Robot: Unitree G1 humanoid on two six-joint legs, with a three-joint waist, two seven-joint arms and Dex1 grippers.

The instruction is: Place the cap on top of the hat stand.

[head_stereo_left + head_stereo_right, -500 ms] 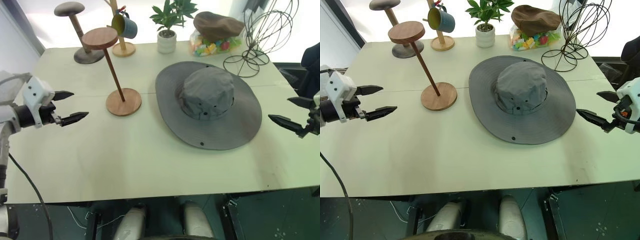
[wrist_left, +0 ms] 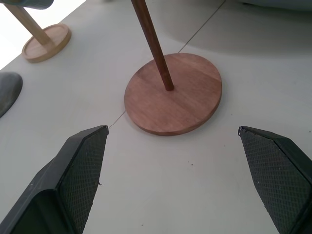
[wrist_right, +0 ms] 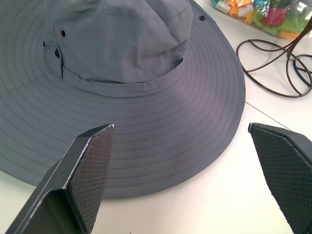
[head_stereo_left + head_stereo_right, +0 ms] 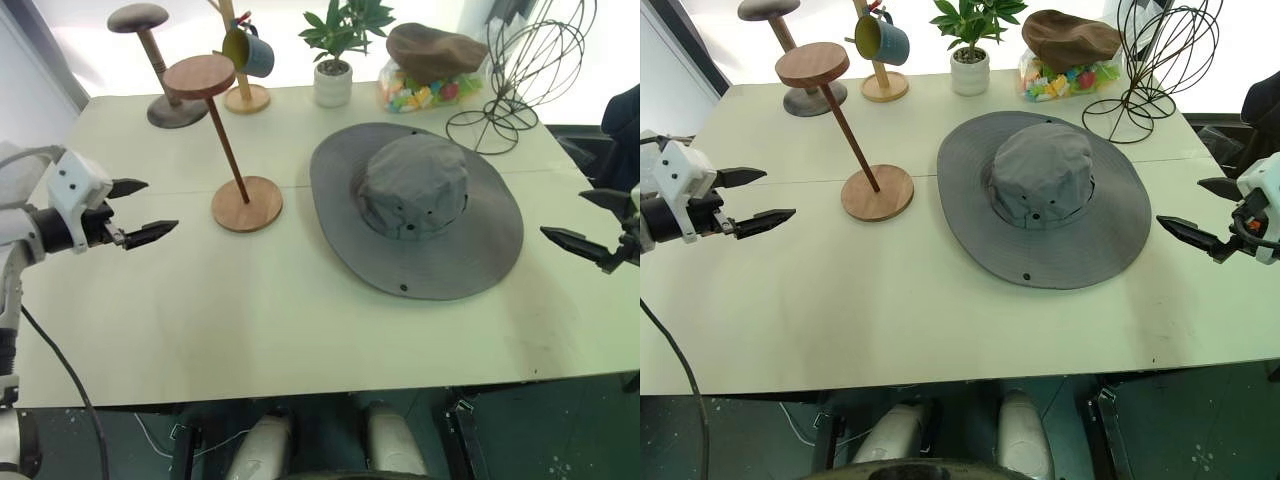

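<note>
Grey cap (image 4: pixel 418 208) lies flat, crown up, on the pale tabletop (image 4: pixel 300 300), right of center. Right gripper (image 4: pixel 1206 216) hovers just off the brim's right edge, 2 fingers (image 3: pixel 85 170) spread wide, empty. Left gripper (image 4: pixel 138 211) hovers at the tabletop's left side, fingers apart, pointing at the wooden hat stand (image 4: pixel 228 150), which stands left of the cap, nothing on its disc.

White wrist housings, black pointed fingers (image 4: pixel 150 234) with cross-hatched pads (image 2: pixel 85 170), black cable (image 4: pixel 60 372) along left arm.
</note>
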